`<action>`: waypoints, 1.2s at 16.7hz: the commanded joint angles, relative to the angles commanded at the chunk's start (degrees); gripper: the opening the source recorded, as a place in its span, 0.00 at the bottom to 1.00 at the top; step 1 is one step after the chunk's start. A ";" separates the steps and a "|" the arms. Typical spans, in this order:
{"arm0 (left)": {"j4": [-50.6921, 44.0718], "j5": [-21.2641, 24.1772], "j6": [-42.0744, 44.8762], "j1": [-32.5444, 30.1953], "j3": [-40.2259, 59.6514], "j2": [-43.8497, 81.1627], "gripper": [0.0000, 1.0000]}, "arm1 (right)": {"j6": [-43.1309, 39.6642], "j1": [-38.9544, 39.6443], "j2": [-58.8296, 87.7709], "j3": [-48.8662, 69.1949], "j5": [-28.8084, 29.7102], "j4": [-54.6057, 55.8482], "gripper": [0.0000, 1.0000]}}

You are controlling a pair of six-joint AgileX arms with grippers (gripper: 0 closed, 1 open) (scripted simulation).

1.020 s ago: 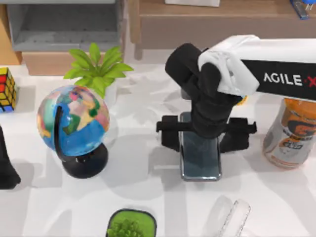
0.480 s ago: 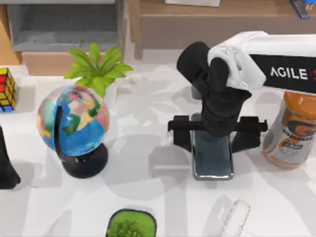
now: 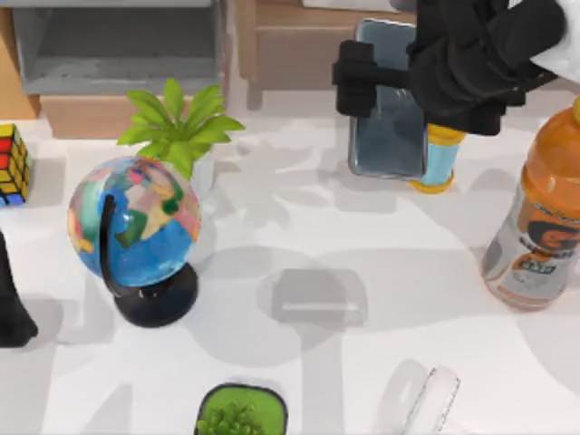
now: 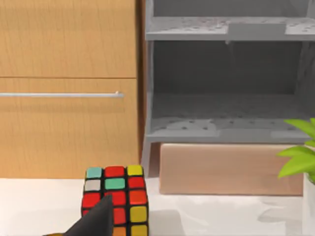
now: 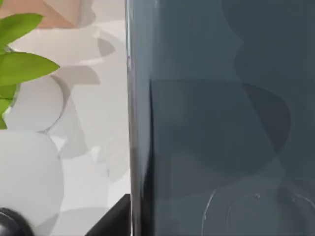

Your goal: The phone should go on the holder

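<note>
From above, the right gripper (image 3: 391,77) is near the back of the white table (image 3: 299,362), right of the middle. Its black fingers (image 3: 355,77) squeeze the flat, shiny, dark grey phone (image 3: 388,104) by its long sides, high off the table. A little yellow and blue holder (image 3: 439,163) peeks out just beside the phone's lower right corner. A tall orange drink bottle (image 3: 541,231) stands further right.

The right wrist view looks along the phone's glass (image 5: 221,113) from very close, with green leaves (image 5: 19,64) off to one side.

The left gripper (image 3: 11,304) sits at the table's left edge, and I cannot tell how its fingers are. Near it, the top view shows a round colourful globe on a black stand (image 3: 136,227) and a leafy green plant (image 3: 179,122). The left wrist view shows a bright colour-square puzzle cube (image 4: 115,199), a grey shelf (image 4: 226,78) and a wooden cupboard (image 4: 69,83).
</note>
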 joint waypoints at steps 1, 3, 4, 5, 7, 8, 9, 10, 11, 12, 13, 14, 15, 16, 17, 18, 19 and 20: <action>0.00 0.00 0.00 0.00 0.00 0.00 1.00 | -1.72 -1.79 -3.80 -0.85 -0.38 2.98 0.00; 0.00 0.00 0.00 0.00 0.00 0.00 1.00 | -5.45 -6.09 -11.66 -3.49 -1.33 9.04 0.00; 0.00 0.00 0.00 0.00 0.00 0.00 1.00 | -7.39 -8.49 -15.58 -5.29 -1.89 12.08 0.00; 0.00 0.00 0.00 0.00 0.00 0.00 1.00 | -9.35 -11.03 -19.39 -7.40 -2.50 15.09 0.00; 0.00 0.00 0.00 0.00 0.00 0.00 1.00 | -13.25 -16.39 -26.49 -12.49 -3.79 20.88 0.00; 0.00 0.00 0.00 0.00 0.00 0.00 1.00 | -15.16 -19.16 -29.70 -15.45 -4.44 23.60 0.00; 0.00 0.00 0.00 0.00 0.00 0.00 1.00 | -17.03 -21.95 -32.67 -18.65 -5.09 26.17 0.00; 0.00 0.00 0.00 0.00 0.00 0.00 1.00 | -18.85 -24.74 -35.37 -22.07 -5.74 28.57 0.00; 0.00 0.00 0.00 0.00 0.00 0.00 1.00 | -20.60 -27.50 -37.75 -25.63 -6.37 30.77 0.00; 0.00 0.00 0.00 0.00 0.00 0.00 1.00 | -22.29 -30.20 -39.79 -29.29 -6.98 32.72 0.00; 0.00 0.00 0.00 0.00 0.00 0.00 1.00 | -23.90 -32.80 -41.47 -32.95 -7.57 34.40 0.00; 0.00 0.00 0.00 0.00 0.00 0.00 1.00 | -25.42 -35.26 -42.81 -36.55 -8.14 35.80 0.00; 0.00 0.00 0.00 0.00 0.00 0.00 1.00 | -26.84 -37.54 -43.84 -40.05 -8.72 36.94 0.00; 0.00 0.00 0.00 0.00 0.00 0.00 1.00 | -28.14 -39.58 -44.60 -43.42 -9.30 37.80 0.00; 0.00 0.00 0.00 0.00 0.00 0.00 1.00 | -29.31 -41.33 -45.13 -46.60 -9.90 38.43 0.00; 0.00 0.00 0.00 0.00 0.00 0.00 1.00 | -30.37 -42.74 -45.47 -49.55 -10.51 38.84 0.00; 0.00 0.00 0.00 0.00 0.00 0.00 1.00 | -31.29 -43.80 -45.68 -52.21 -11.11 39.08 0.00; 0.00 0.00 0.00 0.00 0.00 0.00 1.00 | -32.07 -44.53 -45.80 -54.48 -11.67 39.17 0.00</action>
